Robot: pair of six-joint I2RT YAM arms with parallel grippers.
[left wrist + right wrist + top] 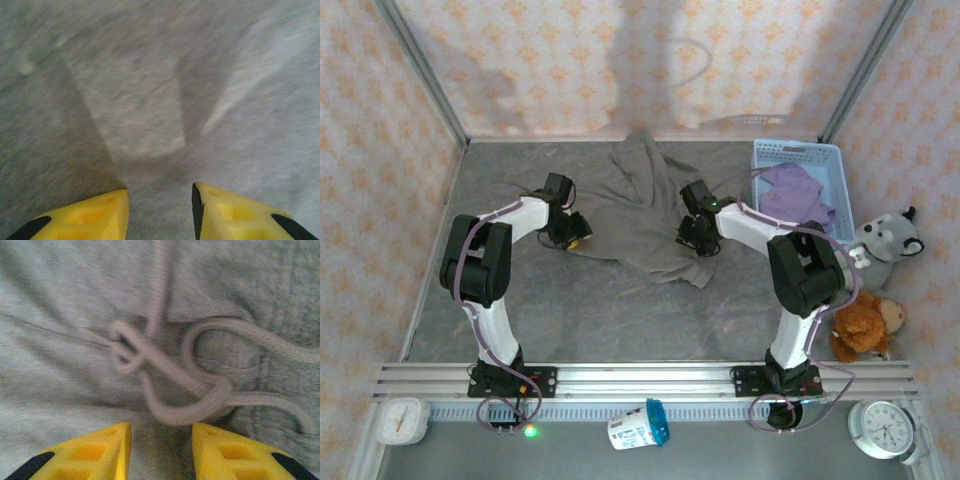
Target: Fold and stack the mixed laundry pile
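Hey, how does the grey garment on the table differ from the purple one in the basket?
The olive-grey garment lies spread out and wrinkled on the table; the lavender garment sits bunched inside the blue basket. The olive-grey garment covers far more area than the lavender garment. Both are soft cloth, and neither is folded yet.

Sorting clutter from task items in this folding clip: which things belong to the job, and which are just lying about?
Job: wrinkled olive-grey cloth garment; lavender-purple cloth T-shirt; light blue plastic lattice basket.
Lying about: grey plush wolf toy; brown plush teddy bear; tipped white-and-blue cup; white square clock; white round clock.
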